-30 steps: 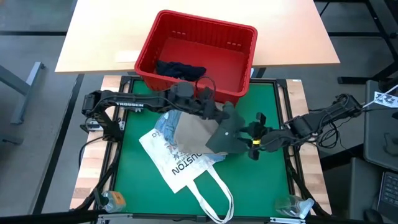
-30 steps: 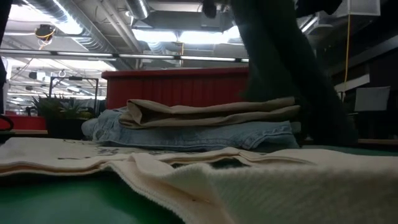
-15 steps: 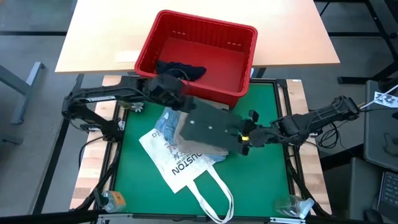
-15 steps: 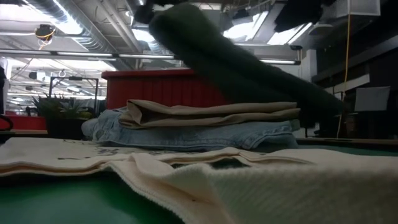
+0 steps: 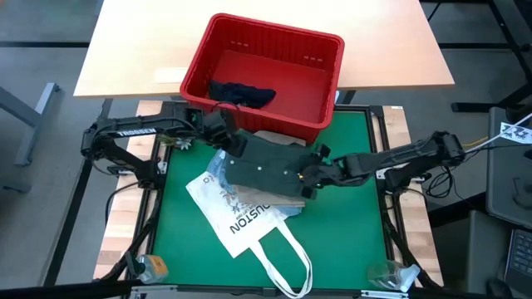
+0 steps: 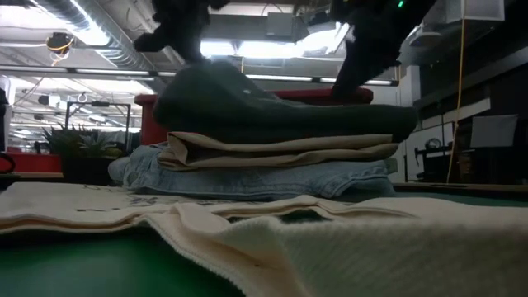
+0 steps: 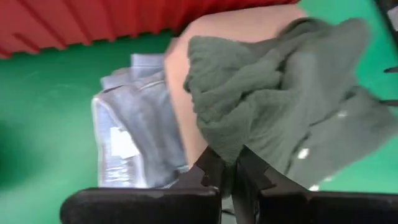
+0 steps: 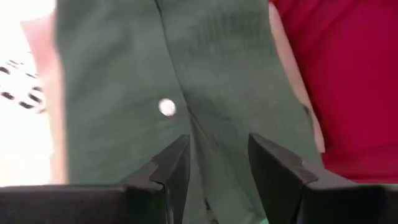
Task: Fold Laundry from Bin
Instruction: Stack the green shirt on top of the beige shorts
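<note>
My left jaws pinch the olive shirt (image 7: 273, 124), a soft, matt woven cloth with glossy white buttons. Under it lie smooth khaki cloth (image 6: 280, 148) and rougher denim jeans (image 7: 134, 140). The red bin (image 5: 320, 104) is glossy plastic.

Khaki cloth (image 5: 293, 202) and jeans (image 5: 218, 166) mostly hidden under olive shirt (image 5: 266, 164); tote bag (image 5: 241, 223) lettering partly covered; dark garment in bin (image 5: 320, 101) too small to identify; low view crops both arms
</note>
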`<state>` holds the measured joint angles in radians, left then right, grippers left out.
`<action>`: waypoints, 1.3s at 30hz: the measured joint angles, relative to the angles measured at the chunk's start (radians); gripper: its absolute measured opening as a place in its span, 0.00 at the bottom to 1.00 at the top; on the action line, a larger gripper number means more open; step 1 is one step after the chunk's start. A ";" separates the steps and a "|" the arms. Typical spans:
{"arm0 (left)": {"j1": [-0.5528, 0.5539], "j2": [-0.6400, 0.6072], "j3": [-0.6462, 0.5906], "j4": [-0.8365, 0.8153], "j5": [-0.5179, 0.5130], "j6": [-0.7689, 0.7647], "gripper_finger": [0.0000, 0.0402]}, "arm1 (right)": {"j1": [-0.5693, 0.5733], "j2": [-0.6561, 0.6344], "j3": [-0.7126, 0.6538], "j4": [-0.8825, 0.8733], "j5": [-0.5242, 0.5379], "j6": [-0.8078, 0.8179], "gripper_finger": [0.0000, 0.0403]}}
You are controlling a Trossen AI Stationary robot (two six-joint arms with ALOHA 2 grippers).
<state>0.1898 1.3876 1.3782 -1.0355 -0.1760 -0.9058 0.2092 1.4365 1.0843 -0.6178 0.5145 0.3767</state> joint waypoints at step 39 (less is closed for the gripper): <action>0.038 0.006 -0.266 0.107 -0.231 0.212 0.32 | -0.066 0.149 0.002 -0.013 -0.089 0.009 0.41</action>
<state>0.2274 1.3936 1.1122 -0.9287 -0.4072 -0.6937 0.1436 1.5852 1.0859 -0.6307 0.4255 0.3853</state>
